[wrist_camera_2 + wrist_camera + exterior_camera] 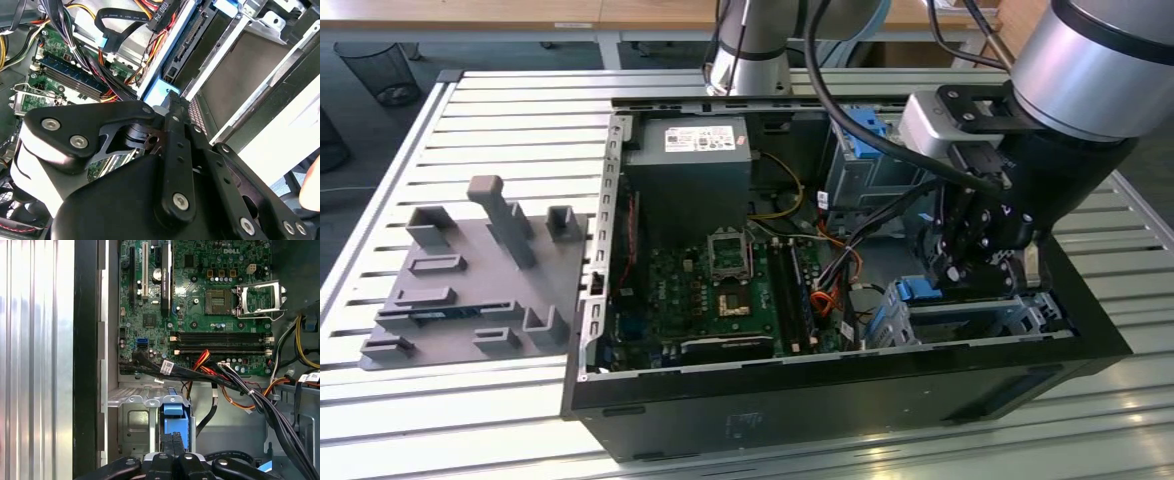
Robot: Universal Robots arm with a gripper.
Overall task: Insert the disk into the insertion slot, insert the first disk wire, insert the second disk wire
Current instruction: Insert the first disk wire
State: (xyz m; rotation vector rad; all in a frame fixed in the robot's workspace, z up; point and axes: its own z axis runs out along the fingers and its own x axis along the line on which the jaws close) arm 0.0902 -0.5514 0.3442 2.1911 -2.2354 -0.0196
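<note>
The disk [176, 422] stands on edge in the corner of the open computer case [854, 405], its blue carrier showing against the insertion slot [131, 402], the low silver cage whose metal wall lies just beside it. In the exterior view the blue carrier [917, 290] sits at the far left corner of that cage [981, 318], towards the exterior view's right. The hand [172, 436] comes down from above with its two dark fingers drawn close, right by the carrier's upper edge. A bundle of black, red and orange cables [240, 385] runs between the cage and the green motherboard [200, 315]. The case rests on a slatted bench [400, 420], with a grey moulded fixture [467, 280] well apart on the exterior view's left.
</note>
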